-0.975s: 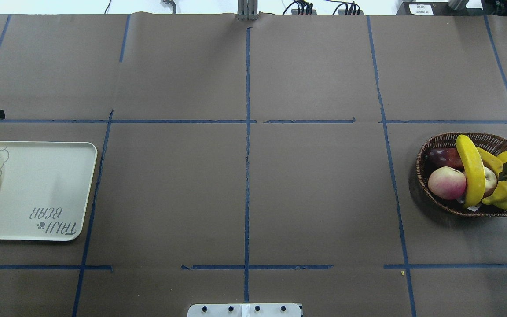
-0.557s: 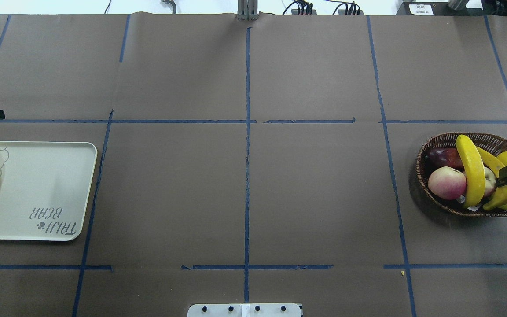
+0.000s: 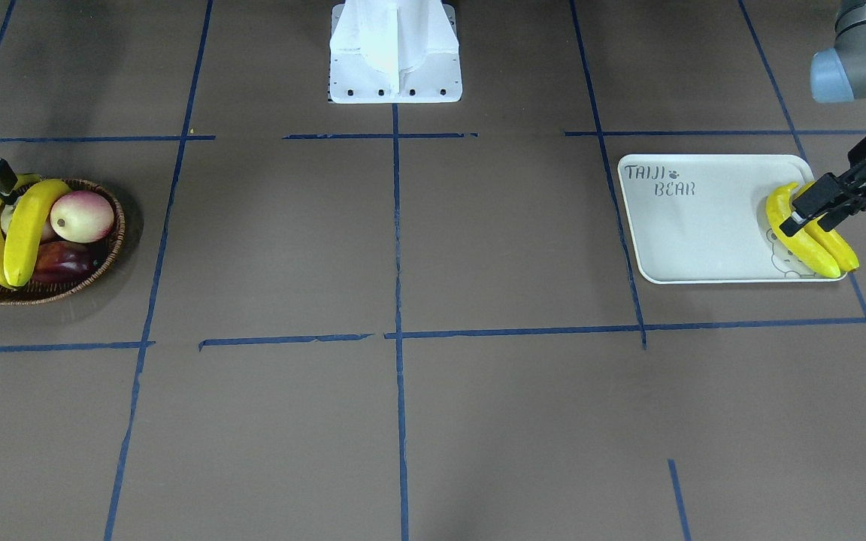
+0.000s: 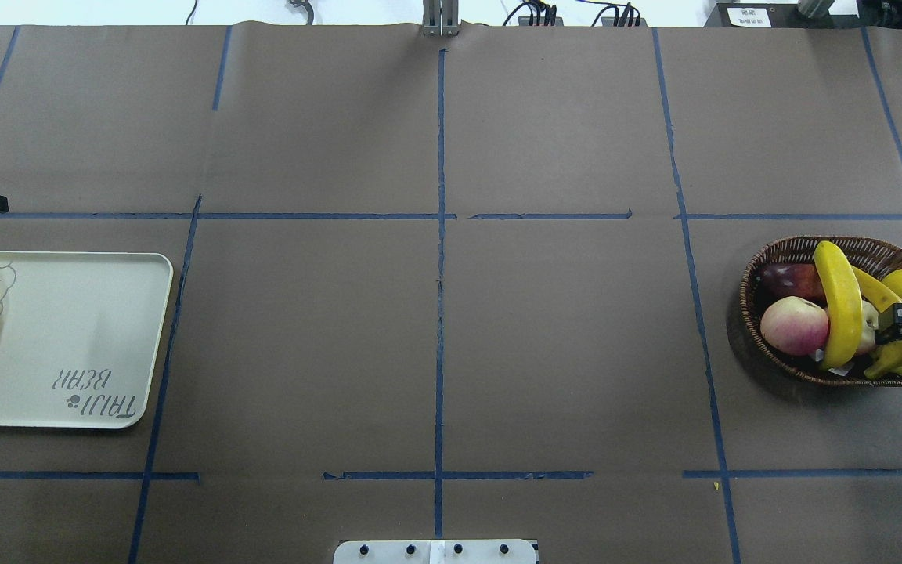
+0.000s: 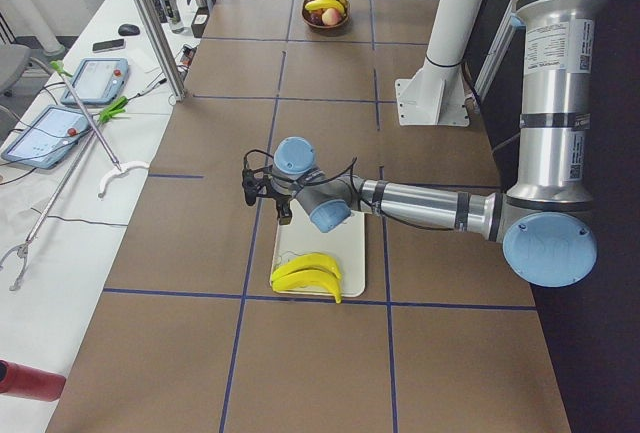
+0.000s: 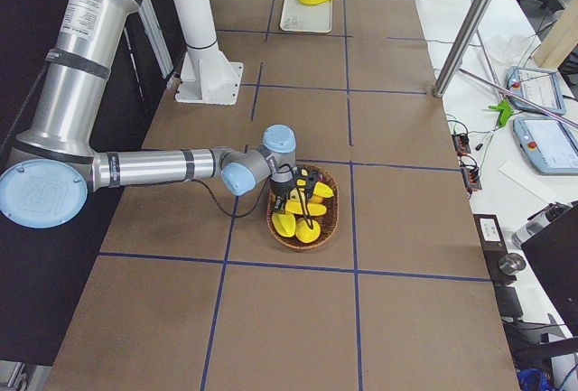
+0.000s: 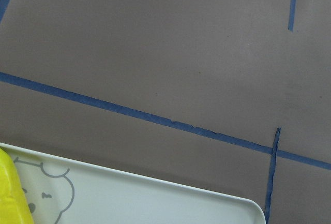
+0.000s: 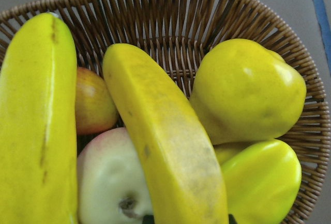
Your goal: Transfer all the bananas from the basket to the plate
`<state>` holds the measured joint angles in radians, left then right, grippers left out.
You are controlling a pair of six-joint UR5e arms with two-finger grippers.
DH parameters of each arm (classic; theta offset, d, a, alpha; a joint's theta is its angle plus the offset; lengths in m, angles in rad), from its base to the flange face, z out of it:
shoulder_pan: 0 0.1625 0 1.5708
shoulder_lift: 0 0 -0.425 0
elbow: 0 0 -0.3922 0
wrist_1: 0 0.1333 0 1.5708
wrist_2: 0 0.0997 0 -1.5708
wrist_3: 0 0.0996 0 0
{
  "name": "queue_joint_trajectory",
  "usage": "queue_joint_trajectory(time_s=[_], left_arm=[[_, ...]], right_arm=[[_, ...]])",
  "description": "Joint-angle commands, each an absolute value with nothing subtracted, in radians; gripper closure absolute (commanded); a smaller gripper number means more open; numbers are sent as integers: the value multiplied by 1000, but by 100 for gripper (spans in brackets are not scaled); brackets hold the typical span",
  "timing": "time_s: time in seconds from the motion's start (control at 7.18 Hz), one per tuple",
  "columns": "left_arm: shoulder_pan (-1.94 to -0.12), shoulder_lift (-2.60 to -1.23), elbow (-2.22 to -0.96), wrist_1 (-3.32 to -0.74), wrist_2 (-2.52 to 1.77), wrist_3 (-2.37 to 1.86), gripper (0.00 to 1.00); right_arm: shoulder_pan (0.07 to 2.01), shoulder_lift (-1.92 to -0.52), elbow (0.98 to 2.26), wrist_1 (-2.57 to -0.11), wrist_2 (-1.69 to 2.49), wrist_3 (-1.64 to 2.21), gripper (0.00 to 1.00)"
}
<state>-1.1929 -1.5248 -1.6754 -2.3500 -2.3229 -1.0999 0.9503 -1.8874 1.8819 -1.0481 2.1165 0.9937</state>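
Wide flat table wrapped in matt brown paper [image 4: 561,352], with dark blue tape lines [image 4: 440,313] cutting it into big rectangles all round the right pincer [image 4: 901,319]. Out ahead of both pincers, past the table's long edge, runs a white workbench [image 5: 40,283]. On it, roughly between the two pincers along its length, lie tablets in light blue cases [image 5: 95,80], a black mouse [image 5: 128,29] and loose cables. There's a slanting silver metal pole [image 6: 465,25] too, and a long thin metal rod [image 5: 60,193]. Beyond the left pincer [image 3: 809,214], at the bench's end, lies a red cylinder [image 5: 28,381]. Light is even and soft, shadows faint.
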Motion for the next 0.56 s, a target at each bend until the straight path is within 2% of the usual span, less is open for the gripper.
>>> queue_joint_trajectory(time_s=[0.0, 0.42], left_arm=[[-1192, -1525, -1675, -2350, -2322, -1100, 0], [-1181, -1525, -1675, -2350, -2322, -1101, 0]], right_arm=[[971, -1910, 1907, -1048, 2114, 883, 99], [1144, -1908, 1914, -1054, 2088, 659, 100]])
